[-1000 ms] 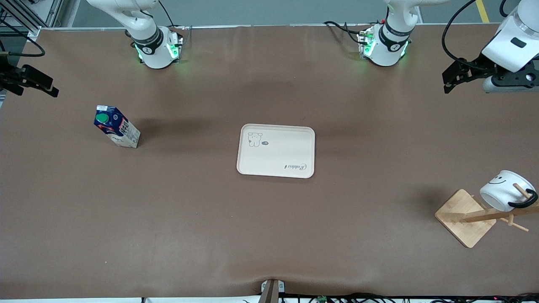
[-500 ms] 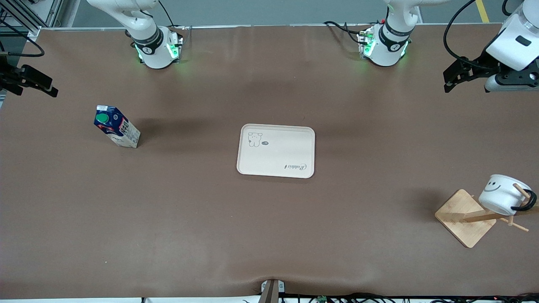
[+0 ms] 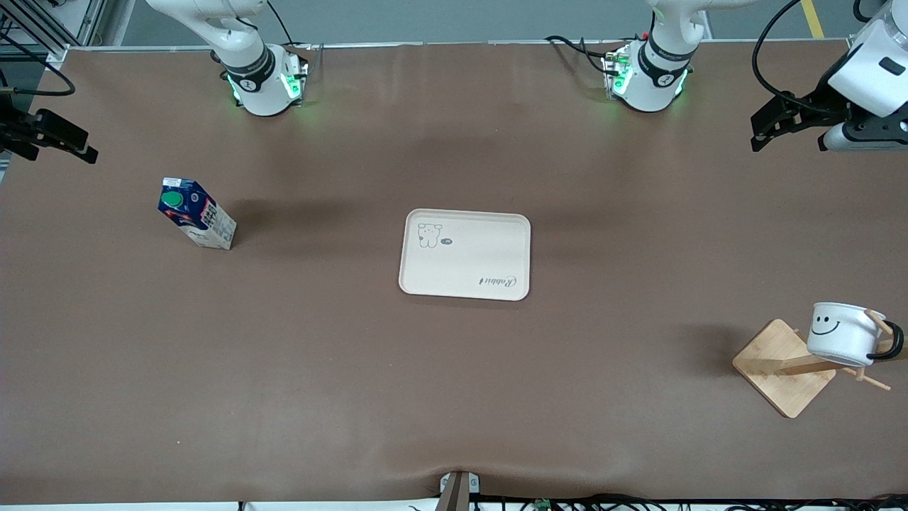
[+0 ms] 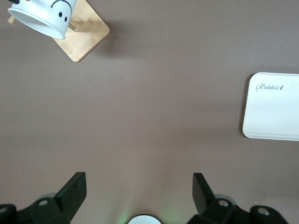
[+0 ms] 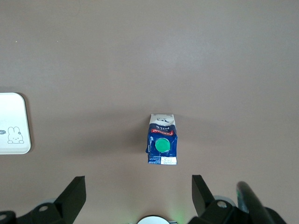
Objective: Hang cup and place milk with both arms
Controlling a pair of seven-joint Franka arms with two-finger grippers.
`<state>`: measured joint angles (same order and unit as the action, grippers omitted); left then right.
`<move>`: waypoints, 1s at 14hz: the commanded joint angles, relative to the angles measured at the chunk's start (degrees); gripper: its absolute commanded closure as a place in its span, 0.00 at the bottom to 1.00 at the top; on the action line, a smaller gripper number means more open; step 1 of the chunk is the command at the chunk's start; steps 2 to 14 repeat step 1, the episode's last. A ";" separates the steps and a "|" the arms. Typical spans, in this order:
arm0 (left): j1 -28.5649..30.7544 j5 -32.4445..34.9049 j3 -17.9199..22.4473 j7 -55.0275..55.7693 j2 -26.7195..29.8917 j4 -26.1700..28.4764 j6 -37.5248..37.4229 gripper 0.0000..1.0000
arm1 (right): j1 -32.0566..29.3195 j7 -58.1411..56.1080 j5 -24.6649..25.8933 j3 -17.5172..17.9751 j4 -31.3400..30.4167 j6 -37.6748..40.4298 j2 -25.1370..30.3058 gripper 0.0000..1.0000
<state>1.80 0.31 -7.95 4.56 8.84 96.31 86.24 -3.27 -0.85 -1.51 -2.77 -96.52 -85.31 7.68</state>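
Note:
The cup (image 3: pixel 840 333), white with a black smiley, hangs by its black handle on a peg of the wooden rack (image 3: pixel 780 365) at the left arm's end of the table. The left wrist view shows the cup (image 4: pixel 44 16) too. My left gripper (image 3: pixel 757 135) hovers open and empty over bare table, well apart from the cup; its own camera shows the gripper (image 4: pixel 138 184) with jaws wide. The milk (image 3: pixel 195 213), a dark blue carton with a green cap, stands upright at the right arm's end. My right gripper (image 3: pixel 81 145) is open over that end's edge, and the milk (image 5: pixel 162 140) lies ahead of this gripper (image 5: pixel 138 186).
A cream tray (image 3: pixel 468 262) with a small animal print lies flat at the table's middle, nothing on it. It also shows at the edge of both wrist views, as the tray (image 4: pixel 275 112) and the tray (image 5: pixel 11 116). Brown table mat lies all around.
The cup has swung on its peg from tilted to nearly upright. My left gripper has drawn slightly farther from it. The right arm and the milk have not moved.

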 commanded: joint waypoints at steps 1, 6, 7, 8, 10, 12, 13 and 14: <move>0.31 -0.92 0.04 -0.17 -0.58 -1.47 -1.43 0.00 | 0.19 0.23 0.90 -0.05 -1.13 0.05 1.38 0.00; 0.31 -0.92 0.04 -0.17 -0.58 -1.47 -1.43 0.00 | 0.19 0.23 0.90 -0.05 -1.13 0.05 1.38 0.00; 0.31 -0.92 0.04 -0.17 -0.58 -1.47 -1.43 0.00 | 0.19 0.23 0.90 -0.05 -1.13 0.05 1.38 0.00; 0.31 -0.92 0.04 -0.17 -0.58 -1.47 -1.43 0.00 | 0.19 0.23 0.90 -0.05 -1.13 0.05 1.38 0.00; 0.31 -0.92 0.04 -0.17 -0.58 -1.47 -1.43 0.00 | 0.19 0.23 0.90 -0.05 -1.13 0.05 1.38 0.00; 0.31 -0.92 0.04 -0.17 -0.58 -1.47 -1.43 0.00 | 0.19 0.23 0.90 -0.05 -1.13 0.05 1.38 0.00; 0.31 -0.92 0.04 -0.17 -0.58 -1.47 -1.43 0.00 | 0.19 0.23 0.90 -0.05 -1.13 0.05 1.38 0.00; 0.31 -0.92 0.04 -0.17 -0.58 -1.47 -1.43 0.00 | 0.19 0.23 0.90 -0.05 -1.13 0.05 1.38 0.00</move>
